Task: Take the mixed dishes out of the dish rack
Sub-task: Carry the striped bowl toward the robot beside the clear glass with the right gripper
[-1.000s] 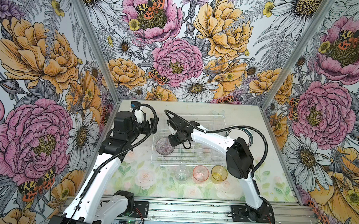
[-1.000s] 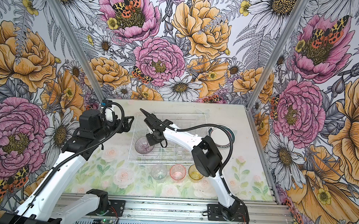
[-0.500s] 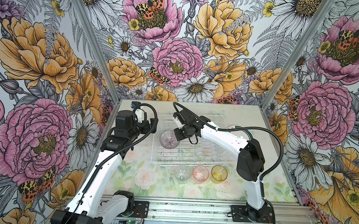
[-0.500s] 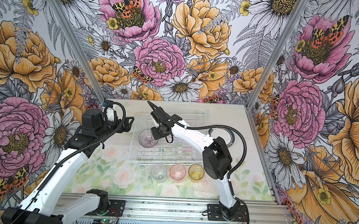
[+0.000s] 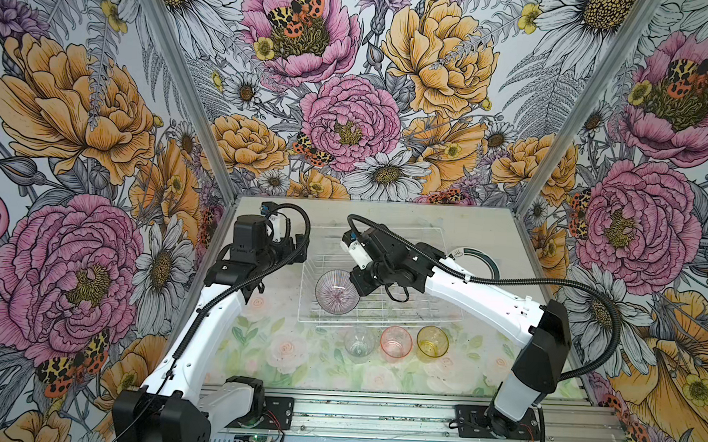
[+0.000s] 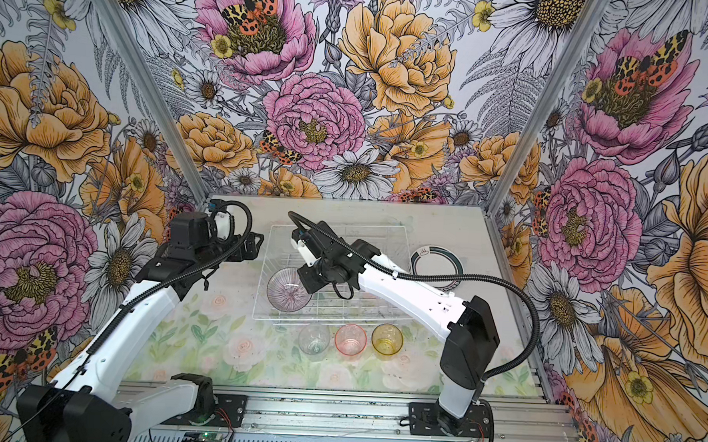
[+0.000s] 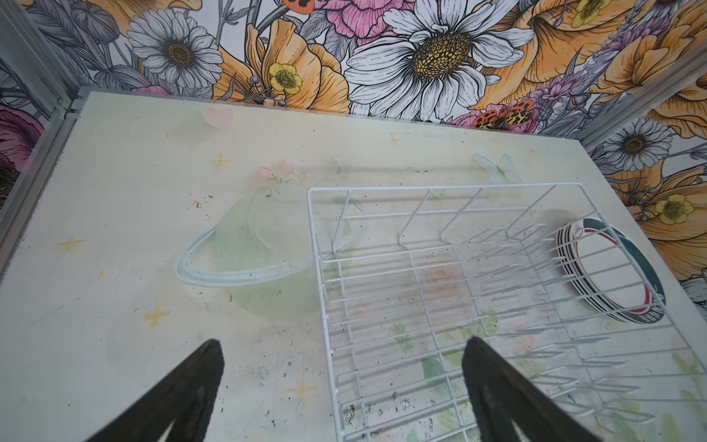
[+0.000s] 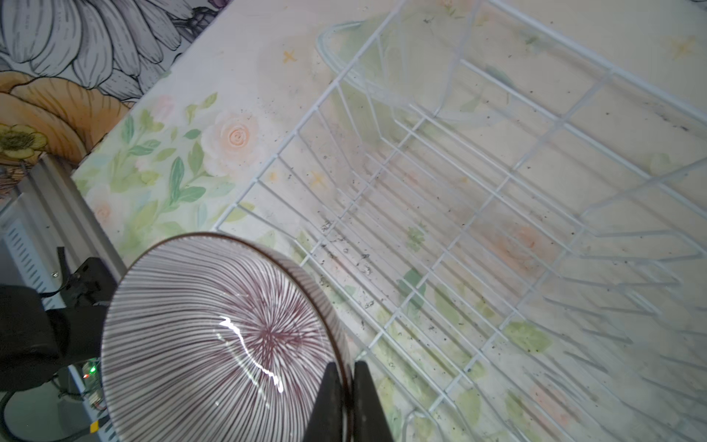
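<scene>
My right gripper [image 5: 356, 285] [image 6: 308, 284] [image 8: 346, 363] is shut on the rim of the ribbed grey-purple bowl [image 5: 337, 292] [image 6: 289, 290] [image 8: 218, 340]. It holds the bowl tilted over the front left corner of the white wire dish rack [image 5: 385, 228] [image 6: 343, 229] [image 8: 459, 214]. The rest of the rack shows only bare wires and prongs. My left gripper [image 5: 301, 244] [image 6: 255, 242] [image 7: 342, 340] is open and holds nothing; it hovers by the rack's [image 7: 440, 188] far left corner.
A stack of white plates [image 5: 477, 261] [image 6: 437, 264] [image 7: 608, 275] with teal-and-red rims lies on the table right of the rack. A clear tumbler [image 5: 358, 343], a pink tumbler [image 5: 396, 342] and an amber tumbler [image 5: 432, 341] stand in a row before the rack.
The right arm's elbow has swung to the right, and the bowl in its gripper has shifted slightly right at the rack's left end. The left arm has barely moved.
</scene>
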### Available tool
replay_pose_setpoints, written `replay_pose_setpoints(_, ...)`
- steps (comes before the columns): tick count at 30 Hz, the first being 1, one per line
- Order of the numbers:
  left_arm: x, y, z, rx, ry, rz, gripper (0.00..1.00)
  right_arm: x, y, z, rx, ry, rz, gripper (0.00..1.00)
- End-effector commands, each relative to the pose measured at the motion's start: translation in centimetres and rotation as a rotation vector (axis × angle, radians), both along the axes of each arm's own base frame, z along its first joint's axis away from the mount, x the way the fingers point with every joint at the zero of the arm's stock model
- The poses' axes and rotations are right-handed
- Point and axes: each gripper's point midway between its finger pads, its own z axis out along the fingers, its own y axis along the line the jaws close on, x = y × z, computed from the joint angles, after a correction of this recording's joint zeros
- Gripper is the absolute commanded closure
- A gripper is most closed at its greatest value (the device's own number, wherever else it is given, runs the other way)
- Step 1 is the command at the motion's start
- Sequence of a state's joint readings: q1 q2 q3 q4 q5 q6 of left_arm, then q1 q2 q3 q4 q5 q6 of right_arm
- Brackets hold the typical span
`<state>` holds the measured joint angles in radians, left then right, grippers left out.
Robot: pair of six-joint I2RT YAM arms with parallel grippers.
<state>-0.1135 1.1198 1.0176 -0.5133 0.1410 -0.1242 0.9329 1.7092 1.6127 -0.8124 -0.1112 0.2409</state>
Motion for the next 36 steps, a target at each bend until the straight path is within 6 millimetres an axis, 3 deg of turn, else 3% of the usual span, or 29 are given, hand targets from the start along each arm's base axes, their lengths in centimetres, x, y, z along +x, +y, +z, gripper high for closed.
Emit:
replay_pose_setpoints(1,0.2,0.7,1.0,0.013,-0.011,0.025,0.01,-3.5,1.7,2.5,0.084,-0.015,0.125,1.00)
replay_pose_setpoints(6,0.0,0.5,1.0,0.003,0.000,0.022,0.01,-7.6,3.4,1.3,0.069,0.019,0.243,1.00)
replay_pose_setpoints(11,0.2,0.4,0.9,-0.007,0.008,0.019,0.01,-11.3,5.5,-1.5,0.038,0.105,0.344,1.00)
replay_pose_setpoints(15,0.5,0.2,0.8,-0.014,0.014,0.016,0.01,-12.7,6.6,-4.1,-0.002,0.163,0.369,1.00)
replay_pose_setpoints(19,0.7,0.1,0.7,-0.016,0.018,0.011,0.01,-12.9,7.5,-6.3,-0.036,0.199,0.378,1.00)
replay_pose_setpoints(26,0.8,0.1,0.7,-0.014,0.020,0.008,0.01,-11.5,8.4,-8.5,-0.079,0.194,0.356,1.00)
replay_pose_setpoints(36,0.9,0.0,0.3,-0.009,0.022,0.004,0.01,-8.4,7.5,-10.1,-0.157,0.114,0.259,1.00)
